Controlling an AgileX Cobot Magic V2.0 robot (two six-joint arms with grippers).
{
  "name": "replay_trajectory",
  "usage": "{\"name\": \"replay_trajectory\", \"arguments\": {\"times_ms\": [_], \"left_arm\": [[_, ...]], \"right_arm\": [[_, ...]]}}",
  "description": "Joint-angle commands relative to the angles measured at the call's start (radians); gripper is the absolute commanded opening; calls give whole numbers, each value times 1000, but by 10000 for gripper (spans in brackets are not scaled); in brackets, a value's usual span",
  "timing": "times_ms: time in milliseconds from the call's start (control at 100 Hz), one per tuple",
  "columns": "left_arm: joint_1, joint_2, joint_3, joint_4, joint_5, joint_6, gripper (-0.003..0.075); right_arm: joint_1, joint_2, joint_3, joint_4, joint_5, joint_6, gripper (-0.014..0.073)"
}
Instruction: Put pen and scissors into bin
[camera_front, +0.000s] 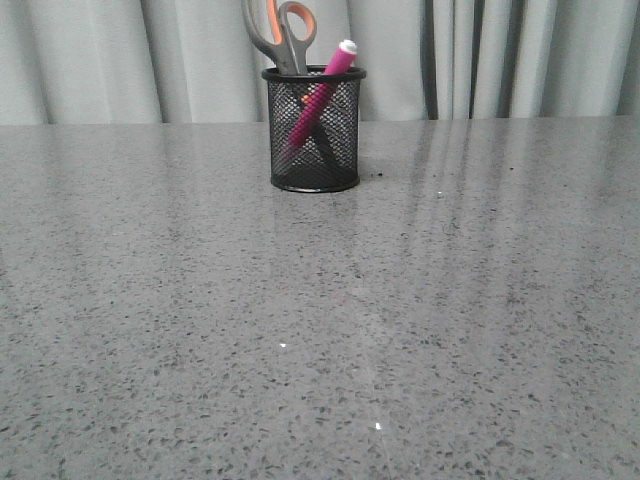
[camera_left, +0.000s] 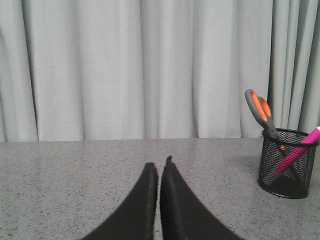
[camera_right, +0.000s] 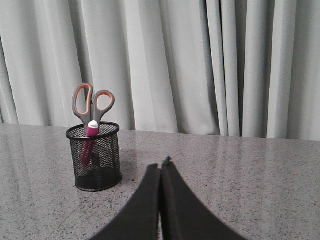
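The black mesh bin (camera_front: 314, 130) stands upright at the back middle of the table. The pink pen (camera_front: 322, 95) leans inside it, its white tip above the rim. The scissors (camera_front: 281, 34) stand in it, blades down, grey-and-orange handles sticking out. The bin also shows in the left wrist view (camera_left: 286, 163) and in the right wrist view (camera_right: 95, 156), with pen (camera_right: 91, 135) and scissors (camera_right: 92, 102) inside. My left gripper (camera_left: 160, 166) is shut and empty, high over the table, well apart from the bin. My right gripper (camera_right: 161, 164) is shut and empty, also apart from it.
The grey speckled table (camera_front: 320, 320) runs wide in front of the bin. Pale grey curtains (camera_front: 120, 60) hang behind the table's far edge. Neither arm shows in the front view.
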Motion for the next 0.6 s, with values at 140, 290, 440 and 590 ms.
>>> {"name": "replay_trajectory", "arguments": {"times_ms": [140,290,440,590], "left_arm": [[2,10,-27,-21,-5,-4,-19],[2,10,-27,-21,-5,-4,-19],[2,10,-27,106,-21,-69,-19],[2,10,-27,733,-96,-741,-19]], "right_arm": [[-7,6,-26,-11,-63,-9,-69],[-7,6,-26,-11,-63,-9,-69],[-7,6,-26,-11,-63,-9,-69],[-7,6,-26,-11,-63,-9,-69]]}}
